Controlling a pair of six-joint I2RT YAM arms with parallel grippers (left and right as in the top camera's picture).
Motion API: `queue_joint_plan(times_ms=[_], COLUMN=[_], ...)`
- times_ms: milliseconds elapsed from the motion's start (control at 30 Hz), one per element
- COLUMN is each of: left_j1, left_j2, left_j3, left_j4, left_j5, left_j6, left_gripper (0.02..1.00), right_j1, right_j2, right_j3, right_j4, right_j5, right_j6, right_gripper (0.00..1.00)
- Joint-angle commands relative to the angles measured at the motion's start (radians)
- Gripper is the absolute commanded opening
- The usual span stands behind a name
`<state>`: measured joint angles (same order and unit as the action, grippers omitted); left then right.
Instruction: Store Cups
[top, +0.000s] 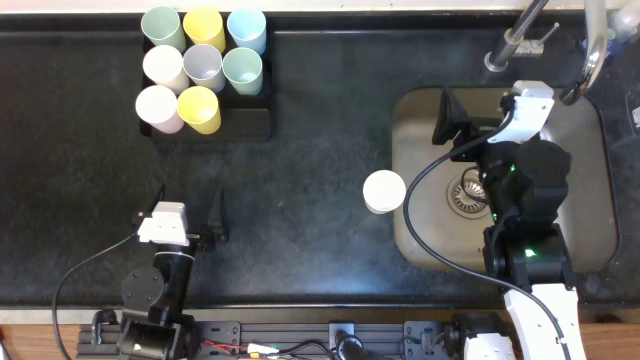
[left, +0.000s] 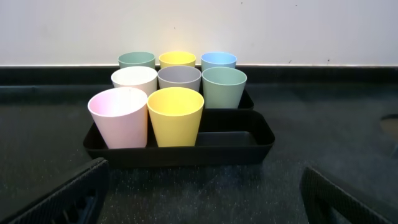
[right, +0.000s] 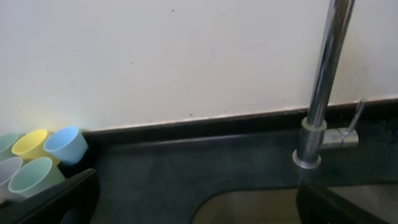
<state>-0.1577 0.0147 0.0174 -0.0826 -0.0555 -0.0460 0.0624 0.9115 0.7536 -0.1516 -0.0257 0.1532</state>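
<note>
Top view: a lone white cup (top: 384, 191) sits on the speckled dark counter (top: 300, 200) at the steel sink's (top: 420, 250) rim. Left wrist view shows eight smooth, tapered cups (left: 176, 115) in a black tray (left: 236, 146). The left gripper (left: 205, 205) and right gripper (right: 199, 211) both gape wide, holding nothing.

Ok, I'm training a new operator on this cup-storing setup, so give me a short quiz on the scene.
1. How many cups stand in the black tray?
2. True or false: the white cup outside the tray lies inside the sink.
3. Which gripper is over the sink? A) left gripper B) right gripper C) neither

Key
1. Eight.
2. False: it is on the counter, beside the sink's rim.
3. B.
</note>
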Motion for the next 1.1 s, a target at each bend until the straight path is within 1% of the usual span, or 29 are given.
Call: queue_joint_plan(times_ms=[33, 200, 300, 433, 533, 667, 733, 800, 900, 1000, 1100], left_j1=[-0.005, -0.005, -0.005, -0.005, -0.005, -0.005, -0.005, -0.005, -0.005, -0.005, -0.005], left_j2=[-0.012, -0.013, -0.013, -0.013, -0.013, -0.013, -0.013, -0.013, -0.013, -0.013, -0.013], left_j3=[-0.009, -0.009, -0.009, -0.009, -0.009, -0.009, -0.009, -0.009, -0.009, -0.009, -0.009], left_j4=[0.002, 0.003, 0.002, 0.002, 0.003, 0.002, 0.002, 0.003, 0.003, 0.002, 0.002], left_j5=[0.010, 0.010, 0.010, 0.010, 0.010, 0.010, 0.010, 0.010, 0.010, 0.010, 0.010], left_j6=[-0.007, -0.007, -0.007, -0.007, -0.007, -0.007, -0.007, -0.007, -0.007, -0.007, -0.007], left_gripper=[0.998, 0.998, 0.998, 0.998, 0.998, 0.998, 0.998, 0.998, 0.998, 0.998, 0.998], right_j1=[0.019, 0.022, 0.022, 0.023, 0.023, 0.029, 0.037, 0.054, 0.099, 0.154, 0.195], right_j2=[0.002, 0.000, -0.012, -0.010, -0.006, 0.011, 0.020, 0.026, 0.044, 0.092, 0.157], right_j3=[0.025, 0.026, 0.025, 0.025, 0.026, 0.029, 0.035, 0.053, 0.099, 0.180, 0.269], right_j4=[-0.016, 0.010, 0.010, 0.023, -0.001, -0.091, -0.154, -0.245, -0.396, -0.555, -0.678], right_j5=[-0.034, -0.035, -0.090, -0.094, -0.095, -0.116, -0.115, -0.115, -0.115, -0.114, -0.114], right_j6=[0.001, 0.002, 0.012, 0.012, 0.011, -0.003, -0.045, -0.132, -0.227, -0.288, -0.315], right_gripper=[0.996, 0.998, 0.998, 0.998, 0.998, 0.998, 0.996, 0.998, 0.998, 0.996, 0.996])
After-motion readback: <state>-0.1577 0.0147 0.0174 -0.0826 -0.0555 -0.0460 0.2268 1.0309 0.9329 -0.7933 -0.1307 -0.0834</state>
